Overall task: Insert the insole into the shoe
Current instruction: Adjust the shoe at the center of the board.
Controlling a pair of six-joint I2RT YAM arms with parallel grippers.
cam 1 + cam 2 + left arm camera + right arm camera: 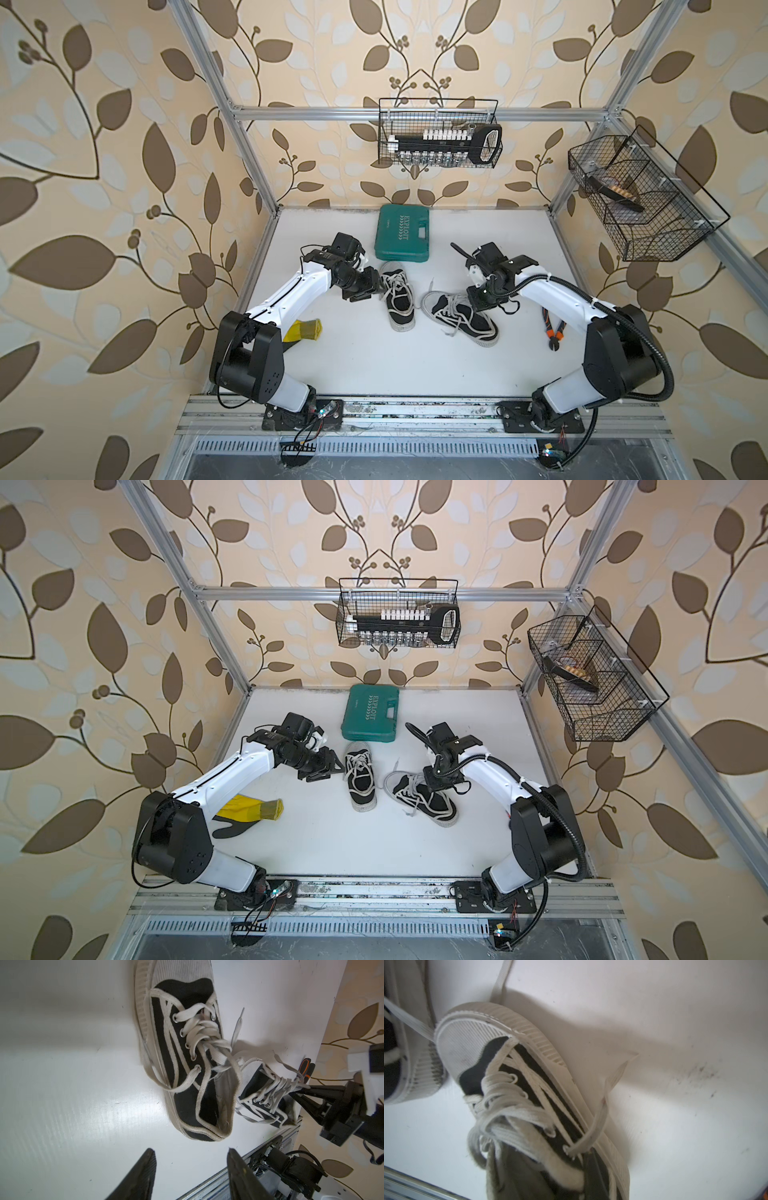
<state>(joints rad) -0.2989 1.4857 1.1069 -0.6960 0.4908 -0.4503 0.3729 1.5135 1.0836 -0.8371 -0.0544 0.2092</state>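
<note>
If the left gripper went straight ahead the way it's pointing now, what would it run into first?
Probably the nearer black-and-white canvas lace-up sneaker, near its heel end: the left gripper has open fingers facing it, with only bare white table between. Depth is unclear, so the exact contact spot is uncertain.

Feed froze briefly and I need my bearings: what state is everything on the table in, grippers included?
upright shoe: standing on its sole, laces loose.
tilted shoe: leaning sideways, gripped at the collar.
left gripper: open, empty, beside the upright shoe.
right gripper: shut on the tilted shoe.
green case: closed, lying flat.
pliers: lying untouched.
yellow-and-black piece: lying flat, untouched.
</note>
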